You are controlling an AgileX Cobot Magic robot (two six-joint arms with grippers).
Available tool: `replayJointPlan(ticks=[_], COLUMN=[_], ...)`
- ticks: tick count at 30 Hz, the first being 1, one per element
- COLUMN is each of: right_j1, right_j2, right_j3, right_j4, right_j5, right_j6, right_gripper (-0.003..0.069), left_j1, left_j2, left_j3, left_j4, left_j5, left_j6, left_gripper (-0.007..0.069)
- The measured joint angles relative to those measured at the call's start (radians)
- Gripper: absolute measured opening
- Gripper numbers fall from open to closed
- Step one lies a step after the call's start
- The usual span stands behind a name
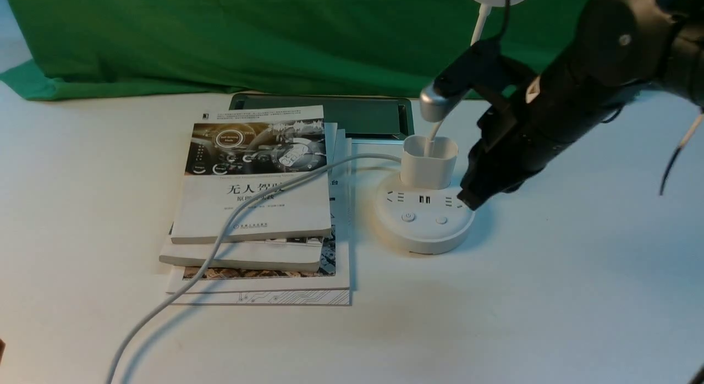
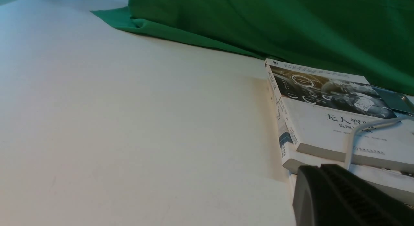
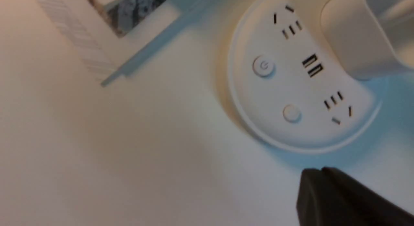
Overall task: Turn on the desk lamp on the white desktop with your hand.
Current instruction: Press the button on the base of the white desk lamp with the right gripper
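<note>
Just beside the lamp base [image 1: 423,242], right gripper [image 1: 472,203] angled downward.

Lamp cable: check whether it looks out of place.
Yes, slightly: the grey cable runs from beside the lamp's cup holder across the book stack instead of around it, partly covering the top title.

Books [image 2: 339,122] lie stacked on the white desktop [image 2: 145,122], a pale cable [image 2: 351,145] across their covers. Green cloth [image 2: 258,22] drapes over the desktop's far edge. The left gripper's fingertips [image 2: 328,167] are together.
</note>
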State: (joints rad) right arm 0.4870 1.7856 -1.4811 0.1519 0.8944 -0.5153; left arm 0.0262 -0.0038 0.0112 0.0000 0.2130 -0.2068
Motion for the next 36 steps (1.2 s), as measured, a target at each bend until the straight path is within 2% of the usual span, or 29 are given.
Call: replayJointPlan(ticks=[12,36], right_j1=[0.003,0.003], right_j2=[0.175,0.257], right_j3=[-0.015,-0.015], right_j4=[-0.016,-0.074], right_j5=[-0.163,-0.202], right_j6=[0.049,0.101], right_gripper=[0.0029,0.003], left_j1=[0.0,0.0], left_j2=[0.0,0.0], left_j3=[0.0,0.0], left_j4=[0.0,-0.005], left_j5=[0.0,0.0], left_j6=[0.0,0.0], left_gripper=[0.0021,0.0021])
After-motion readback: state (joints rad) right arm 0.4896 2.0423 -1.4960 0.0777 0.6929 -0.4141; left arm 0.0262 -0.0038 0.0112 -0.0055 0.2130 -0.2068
